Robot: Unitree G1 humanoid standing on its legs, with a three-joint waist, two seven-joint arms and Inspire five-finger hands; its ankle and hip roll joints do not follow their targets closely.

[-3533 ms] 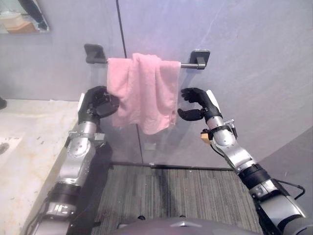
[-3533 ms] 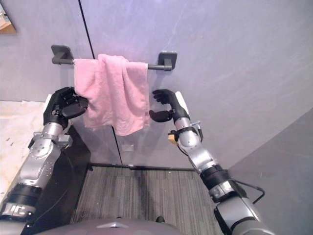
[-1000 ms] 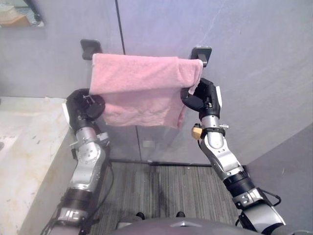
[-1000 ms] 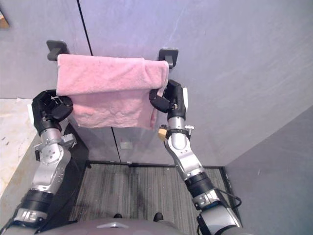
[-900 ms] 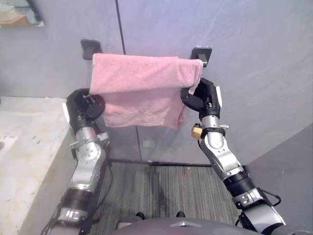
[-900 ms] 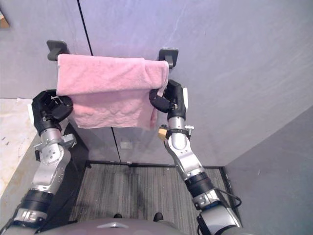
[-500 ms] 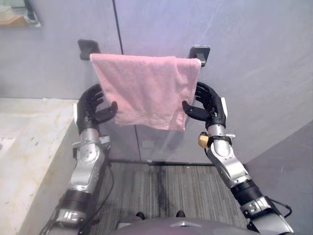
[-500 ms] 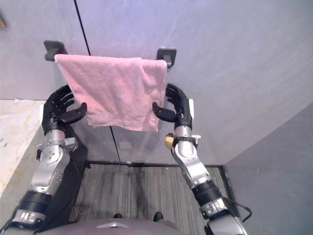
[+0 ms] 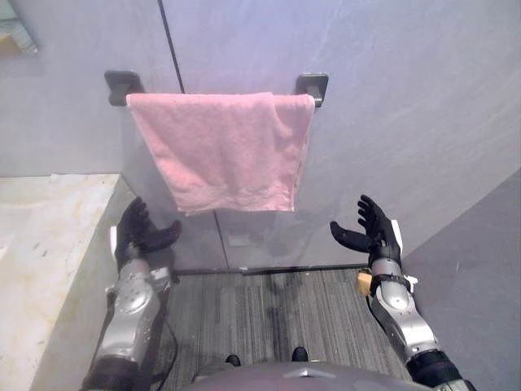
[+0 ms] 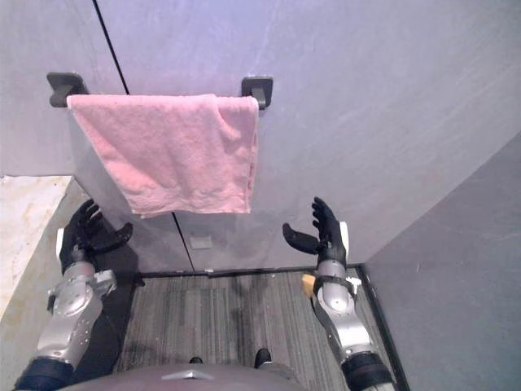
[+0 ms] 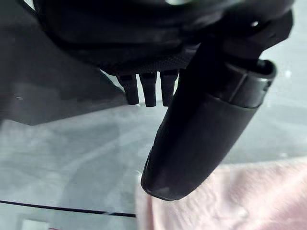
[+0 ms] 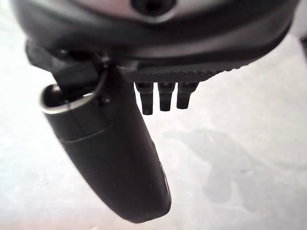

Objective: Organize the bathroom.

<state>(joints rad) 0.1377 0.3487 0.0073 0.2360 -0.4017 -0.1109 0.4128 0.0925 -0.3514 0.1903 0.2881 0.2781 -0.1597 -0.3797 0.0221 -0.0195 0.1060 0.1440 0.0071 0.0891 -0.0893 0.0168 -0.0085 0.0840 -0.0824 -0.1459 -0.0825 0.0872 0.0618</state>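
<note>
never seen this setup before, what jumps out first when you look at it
A pink towel spread flat over a dark wall bar stands out against the grey wall. Below it, apart from the cloth, the left hand and right hand are raised open, holding nothing.

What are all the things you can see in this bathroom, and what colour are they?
towel: one, pink, spread out and hanging over the towel bar on the wall.
towel bar: one, dark grey, fixed to the wall; its two end mounts show, the bar between them is covered by the towel.
wall: grey panels with a thin dark seam running down behind the towel.
counter: one, pale and mottled, on the left side.
floor mat: one, dark grey with stripes, on the floor below the towel.
left hand: one, dark, open, below the towel's left edge, holding nothing.
right hand: one, dark, open, below and to the right of the towel, holding nothing.
</note>
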